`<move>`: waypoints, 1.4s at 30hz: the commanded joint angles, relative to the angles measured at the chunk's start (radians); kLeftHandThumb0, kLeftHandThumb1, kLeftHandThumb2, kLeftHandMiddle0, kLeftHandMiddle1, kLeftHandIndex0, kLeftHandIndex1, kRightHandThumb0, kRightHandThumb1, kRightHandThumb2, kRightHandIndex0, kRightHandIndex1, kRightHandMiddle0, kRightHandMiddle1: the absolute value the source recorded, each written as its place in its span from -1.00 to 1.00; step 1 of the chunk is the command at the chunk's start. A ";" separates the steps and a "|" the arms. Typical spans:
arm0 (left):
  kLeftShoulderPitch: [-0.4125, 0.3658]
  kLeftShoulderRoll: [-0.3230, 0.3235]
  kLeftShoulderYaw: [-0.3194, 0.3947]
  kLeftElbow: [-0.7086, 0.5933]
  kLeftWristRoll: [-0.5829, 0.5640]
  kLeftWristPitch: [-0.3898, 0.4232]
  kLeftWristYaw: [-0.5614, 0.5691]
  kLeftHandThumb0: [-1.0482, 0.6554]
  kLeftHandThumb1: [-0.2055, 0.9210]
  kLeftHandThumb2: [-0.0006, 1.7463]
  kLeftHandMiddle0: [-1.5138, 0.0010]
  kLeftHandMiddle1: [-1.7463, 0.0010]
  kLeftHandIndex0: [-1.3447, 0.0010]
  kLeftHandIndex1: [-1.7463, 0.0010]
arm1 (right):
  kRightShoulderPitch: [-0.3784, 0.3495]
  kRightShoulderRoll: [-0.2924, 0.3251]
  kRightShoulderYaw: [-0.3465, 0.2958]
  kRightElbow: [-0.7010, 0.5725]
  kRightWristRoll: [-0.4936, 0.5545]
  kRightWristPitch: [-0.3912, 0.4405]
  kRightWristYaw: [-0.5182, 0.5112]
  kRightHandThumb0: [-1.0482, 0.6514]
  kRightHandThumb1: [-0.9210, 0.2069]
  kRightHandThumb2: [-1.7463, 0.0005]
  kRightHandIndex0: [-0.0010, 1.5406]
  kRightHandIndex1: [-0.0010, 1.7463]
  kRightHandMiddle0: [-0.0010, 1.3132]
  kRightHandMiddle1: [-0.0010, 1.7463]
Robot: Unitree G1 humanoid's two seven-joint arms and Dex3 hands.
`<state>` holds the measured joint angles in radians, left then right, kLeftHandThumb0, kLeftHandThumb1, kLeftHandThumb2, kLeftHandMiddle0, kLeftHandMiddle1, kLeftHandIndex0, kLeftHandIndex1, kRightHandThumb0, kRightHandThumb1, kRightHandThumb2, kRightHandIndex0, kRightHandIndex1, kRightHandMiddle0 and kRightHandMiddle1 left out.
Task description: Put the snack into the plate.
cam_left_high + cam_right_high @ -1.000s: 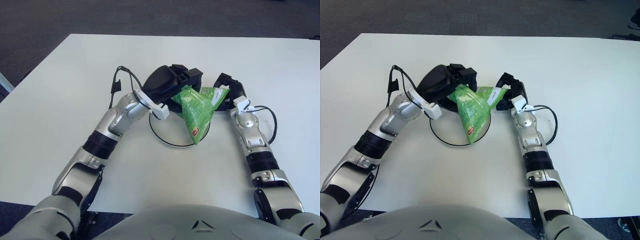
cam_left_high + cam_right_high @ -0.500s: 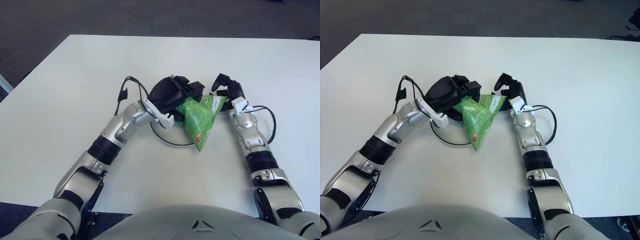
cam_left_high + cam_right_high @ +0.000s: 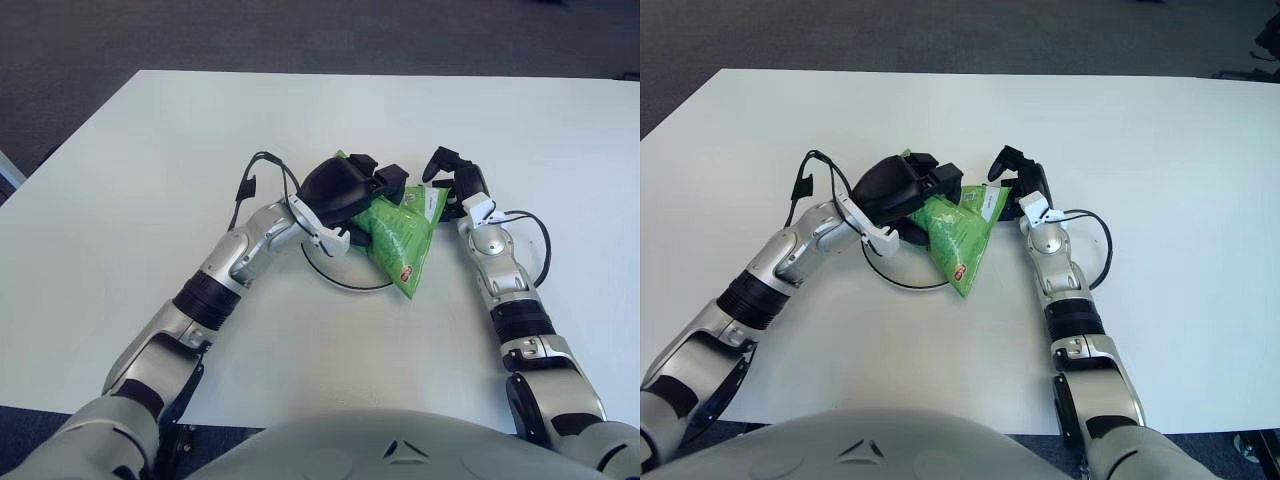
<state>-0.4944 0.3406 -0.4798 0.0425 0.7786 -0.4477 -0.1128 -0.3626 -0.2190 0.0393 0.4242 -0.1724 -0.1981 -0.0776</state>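
Note:
The green snack bag (image 3: 400, 235) lies slanted across the right rim of the white, dark-rimmed plate (image 3: 335, 281). Its lower tip points down onto the table outside the plate. My left hand (image 3: 383, 184) is over the plate's far side, shut on the bag's upper left part, and a green corner sticks out behind the hand. My right hand (image 3: 450, 172) is just beside the bag's upper right corner with its fingers spread and holding nothing. The left hand and the bag hide most of the plate.
The white table (image 3: 150, 150) spreads wide on all sides, with dark carpet beyond its far and left edges. A black cable loop (image 3: 543, 240) hangs off my right wrist, and another (image 3: 245, 185) sits at the left wrist.
My left hand carried the bag to the right and lower. The bag's tip went from the plate's near rim to a little past it. The right hand's fingers came off the bag's corner.

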 commanded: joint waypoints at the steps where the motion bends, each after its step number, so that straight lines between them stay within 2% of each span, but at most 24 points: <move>1: 0.035 0.074 -0.046 0.026 -0.054 0.056 -0.249 -0.35 0.85 -0.29 0.34 -1.00 0.76 -0.85 | 0.078 0.016 0.024 0.074 -0.018 0.053 0.018 -0.37 0.20 -0.61 0.77 1.00 0.03 1.00; 3: 0.022 0.089 -0.043 -0.002 -0.102 0.093 -0.341 -0.51 0.86 -0.30 0.55 -1.00 0.90 -0.62 | 0.079 0.013 0.028 0.073 -0.025 0.051 0.015 -0.37 0.19 -0.60 0.77 1.00 0.02 1.00; 4: -0.004 0.105 -0.038 -0.039 -0.140 0.124 -0.421 -0.54 0.86 -0.29 0.60 -1.00 0.92 -0.57 | 0.080 0.011 0.030 0.073 -0.027 0.050 0.015 -0.37 0.19 -0.60 0.77 1.00 0.02 1.00; 5: -0.024 0.117 -0.035 -0.065 -0.166 0.146 -0.477 -0.59 0.87 -0.30 0.70 -0.90 0.95 -0.42 | 0.080 0.009 0.031 0.073 -0.029 0.050 0.015 -0.37 0.19 -0.60 0.77 1.00 0.02 1.00; 7: -0.074 0.139 -0.031 -0.113 -0.215 0.178 -0.580 -0.64 0.91 -0.33 0.80 -0.75 0.97 -0.25 | 0.081 0.008 0.031 0.072 -0.028 0.049 0.017 -0.36 0.17 -0.59 0.76 1.00 0.01 1.00; 9: -0.096 0.154 -0.036 -0.128 -0.237 0.172 -0.623 -0.69 0.96 -0.37 0.89 -0.56 0.99 -0.09 | 0.081 0.007 0.030 0.072 -0.024 0.049 0.020 -0.36 0.16 -0.58 0.76 1.00 0.00 1.00; 12: -0.103 0.160 -0.043 -0.126 -0.241 0.158 -0.645 -0.73 0.99 -0.40 0.96 -0.31 1.00 0.05 | 0.082 0.007 0.028 0.072 -0.019 0.048 0.024 -0.36 0.16 -0.58 0.76 1.00 0.00 1.00; 19: -0.098 0.204 0.021 -0.216 -0.305 0.188 -0.707 -0.80 1.00 -0.49 1.00 0.05 1.00 0.14 | 0.078 0.002 0.029 0.077 -0.019 0.045 0.027 -0.36 0.15 -0.57 0.75 1.00 0.00 1.00; 21: -0.082 0.237 0.065 -0.249 -0.346 0.201 -0.723 -0.80 0.99 -0.52 1.00 0.24 1.00 0.22 | 0.075 0.000 0.029 0.082 -0.020 0.042 0.026 -0.36 0.15 -0.57 0.75 1.00 0.00 1.00; 27: -0.099 0.265 0.154 -0.294 -0.487 0.255 -0.775 -0.80 0.91 -0.58 1.00 0.47 1.00 0.38 | 0.073 -0.004 0.033 0.097 -0.022 0.016 0.025 -0.36 0.16 -0.58 0.77 1.00 0.00 1.00; 30: -0.097 0.260 0.187 -0.299 -0.554 0.281 -0.779 -0.76 0.74 -0.52 1.00 0.59 1.00 0.44 | 0.070 -0.005 0.031 0.104 -0.019 0.011 0.027 -0.36 0.17 -0.59 0.78 1.00 0.01 1.00; 33: -0.100 0.254 0.215 -0.291 -0.626 0.299 -0.787 -0.68 0.40 -0.27 1.00 0.77 1.00 0.38 | 0.069 -0.004 0.030 0.109 -0.018 0.008 0.023 -0.37 0.21 -0.62 0.78 1.00 0.04 1.00; 36: -0.116 0.251 0.231 -0.267 -0.671 0.295 -0.791 -0.68 0.28 -0.19 1.00 0.91 1.00 0.36 | 0.067 -0.004 0.026 0.114 -0.012 0.013 0.028 -0.38 0.22 -0.63 0.78 1.00 0.05 1.00; 42: -0.166 0.270 0.290 -0.199 -0.772 0.288 -0.820 -0.70 0.21 -0.17 1.00 0.99 1.00 0.34 | 0.065 -0.007 0.028 0.123 -0.016 -0.004 0.025 -0.37 0.21 -0.62 0.76 1.00 0.04 1.00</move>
<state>-0.6168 0.5930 -0.2304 -0.1826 0.0512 -0.1621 -0.9149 -0.3737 -0.2346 0.0489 0.4718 -0.1740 -0.2487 -0.0759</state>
